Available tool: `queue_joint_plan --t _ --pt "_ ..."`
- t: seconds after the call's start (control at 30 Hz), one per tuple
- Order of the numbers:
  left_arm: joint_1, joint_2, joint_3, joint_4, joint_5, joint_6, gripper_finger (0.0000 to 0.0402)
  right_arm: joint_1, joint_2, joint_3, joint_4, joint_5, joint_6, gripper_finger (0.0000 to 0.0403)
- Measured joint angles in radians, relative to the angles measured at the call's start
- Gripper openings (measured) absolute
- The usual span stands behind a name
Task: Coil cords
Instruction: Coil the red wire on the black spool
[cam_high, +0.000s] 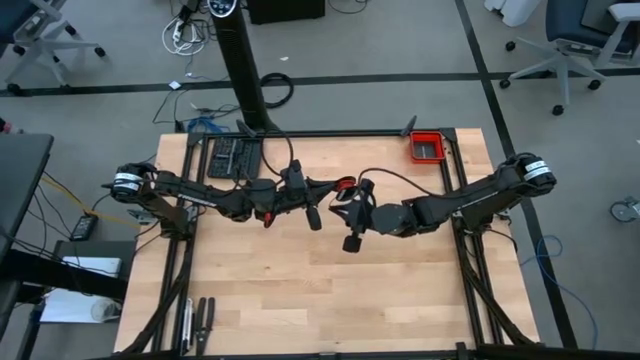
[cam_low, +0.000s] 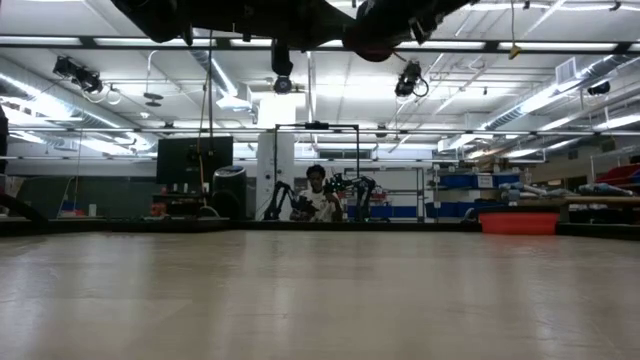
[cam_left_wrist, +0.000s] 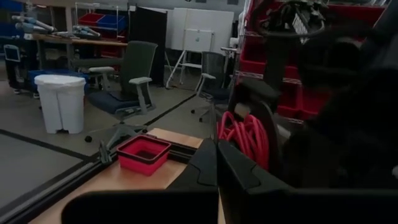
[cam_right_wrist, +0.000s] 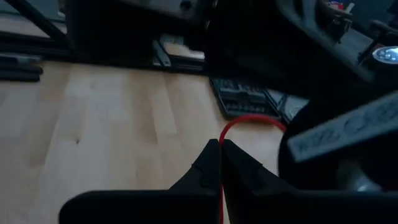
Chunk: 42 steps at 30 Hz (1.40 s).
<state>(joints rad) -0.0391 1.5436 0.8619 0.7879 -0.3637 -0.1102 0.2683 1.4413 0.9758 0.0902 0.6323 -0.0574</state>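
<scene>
Left end effector (cam_high: 330, 190): raised above the middle of the surface, tip pointed toward the right end effector; its fingers (cam_left_wrist: 239, 171) are seen pressed together, clenched.
Right end effector (cam_high: 345, 196): raised above the middle of the surface, facing the left end effector and almost meeting it; its fingers (cam_right_wrist: 239, 168) are pressed together, clamped on the red cord.
Red cord (cam_right_wrist: 239, 121): a thin strand is gripped between the right fingertips and arcs up from them in a small loop; in the left wrist view a coiled bundle (cam_left_wrist: 245, 134) of the same red strand is seen just beyond the left fingertips, against the dark body of the other arm. From above, a small red patch (cam_high: 343, 184) is seen between the two end effectors. Whether the left fingers also pinch the cord cannot be told.
Surface (cam_high: 300, 290): light wooden top; both end effectors are held clear of it.
Red bin (cam_high: 427, 146): set at the far corner of the surface, well away from the right end effector, behind its arm.
Black tray of tools (cam_high: 232, 158): lying at the far edge, behind the left arm.
Person (cam_low: 318, 195): seated in the room beyond the surface, seen small in the low view.
</scene>
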Motion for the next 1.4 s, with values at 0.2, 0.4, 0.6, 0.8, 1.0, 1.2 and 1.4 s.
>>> queue_joint_plan --t 0.2,0.4,0.6,0.8,1.0,1.2,1.4 --pt "0.000 0.000 0.000 -0.022 0.001 0.037 0.0000 0.009 -0.004 0.042 -0.006 -0.013 0.000 0.0000" --pt "0.000 0.000 0.000 -0.078 0.002 0.103 0.0000 0.019 -0.047 0.110 -0.163 0.011 -0.022 0.0001" --pt "0.006 -0.003 0.000 -0.113 0.044 0.130 0.0000 0.019 -0.128 0.136 -0.336 0.056 0.041 0.0001" --pt "0.014 -0.029 0.001 -0.140 0.089 0.109 0.0000 0.020 -0.189 0.136 -0.449 0.089 0.083 0.0001" --pt "0.014 -0.070 0.001 -0.183 0.112 0.106 0.0000 0.020 -0.199 0.136 -0.560 0.093 0.140 0.0004" --pt "0.013 -0.075 0.000 -0.186 0.115 0.106 0.0000 0.024 -0.186 0.136 -0.574 0.081 0.143 0.0025" --pt "0.013 -0.075 0.000 -0.183 0.115 0.103 0.0000 0.025 -0.185 0.136 -0.604 0.106 0.163 0.0049"
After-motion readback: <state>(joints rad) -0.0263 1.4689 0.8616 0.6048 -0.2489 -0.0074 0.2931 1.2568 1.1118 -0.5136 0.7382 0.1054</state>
